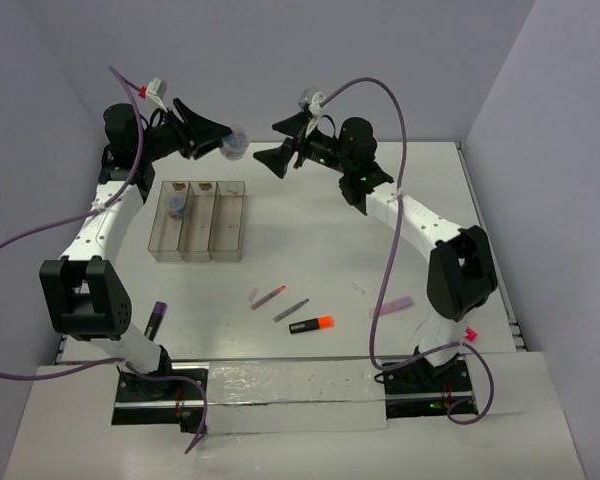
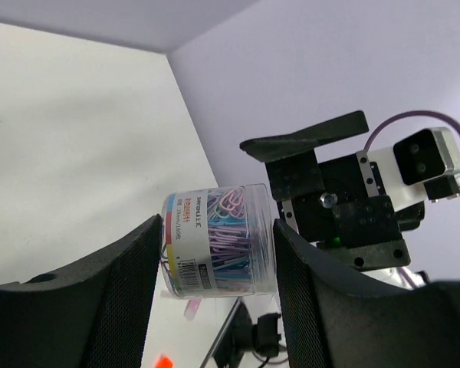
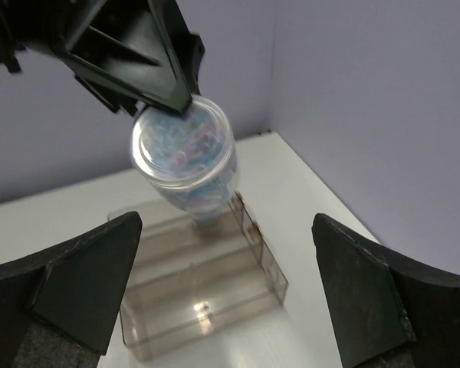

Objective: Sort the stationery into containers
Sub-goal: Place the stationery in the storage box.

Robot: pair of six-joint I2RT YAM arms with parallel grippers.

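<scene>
Left gripper (image 2: pixel 215 259) jaws clamp paper-clip tub (image 3: pixel 182 153); right gripper (image 1: pixel 277 143) jaws wide open. Bring right gripper to tub, close it, then release left gripper.

White counter (image 1: pixel 310 240) recorded: matte, plain, soft shadows cast across it. It is closed in on three sides by bare pale lilac-grey walls: back wall (image 1: pixel 400 60), left wall (image 1: pixel 20 120), right wall (image 1: pixel 570 150). The far left corner of the counter is seen in the right wrist view, where two walls are met at a vertical seam. At the near edge a separate white board (image 1: pixel 540 430) is noted in front of the counter. A glossy clear strip (image 1: pixel 300 385) is laid across its middle, with light reflected off it in patches.
</scene>
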